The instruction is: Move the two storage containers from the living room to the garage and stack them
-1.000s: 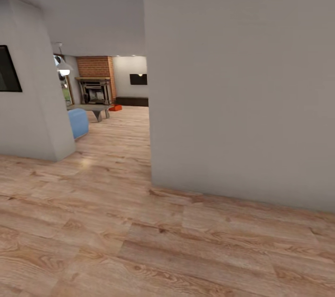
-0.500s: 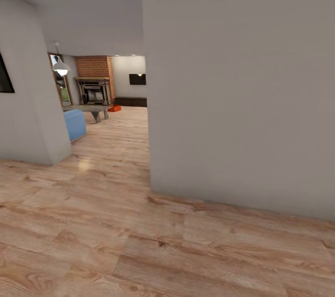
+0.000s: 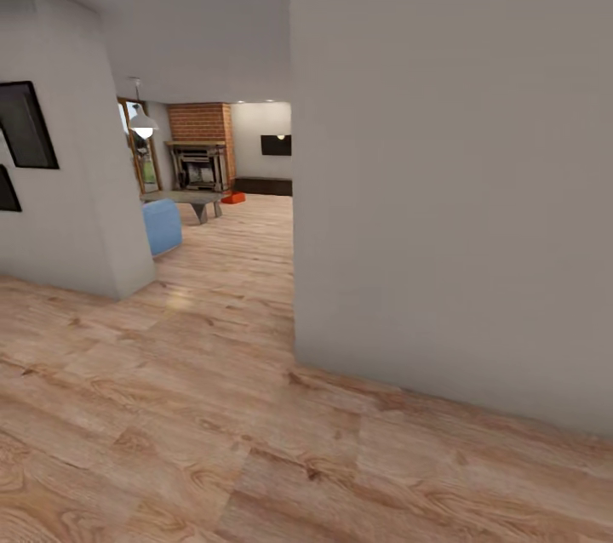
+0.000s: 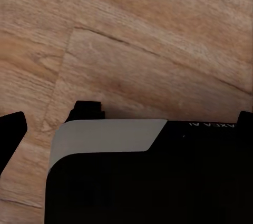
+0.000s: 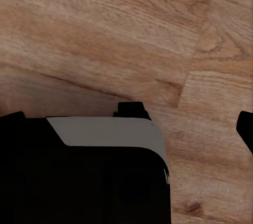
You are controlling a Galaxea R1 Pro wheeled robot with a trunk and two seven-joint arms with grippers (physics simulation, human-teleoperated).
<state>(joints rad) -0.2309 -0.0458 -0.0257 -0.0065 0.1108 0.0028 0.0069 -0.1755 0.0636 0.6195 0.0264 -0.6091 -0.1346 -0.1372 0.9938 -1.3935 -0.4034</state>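
since the half-second-old picture shifted rightward as a whole, camera swing only, nothing in the room displaced. far left: pale wall (image 3: 60, 185) with two dark frames (image 3: 27, 126), one more than before. next, through the opening, living room (image 3: 217, 185) well off: hanging lamp (image 3: 142, 128), blue seat (image 3: 162, 225), low grey table (image 3: 189, 201), brick fireplace (image 3: 201, 153). just beside the table, on the planks, one small orange-red container (image 3: 233, 197); second one not made out. then black tv (image 3: 276, 145) over a dark cabinet (image 3: 264, 185). right half: big grey wall (image 3: 451, 168), close. light wood flooring (image 3: 170, 407) throughout. wrist views: left gripper (image 4: 132, 124) and right gripper (image 5: 182, 124) over bare planks, black finger tips at the picture edges, spread or pressed together impossible to tell.
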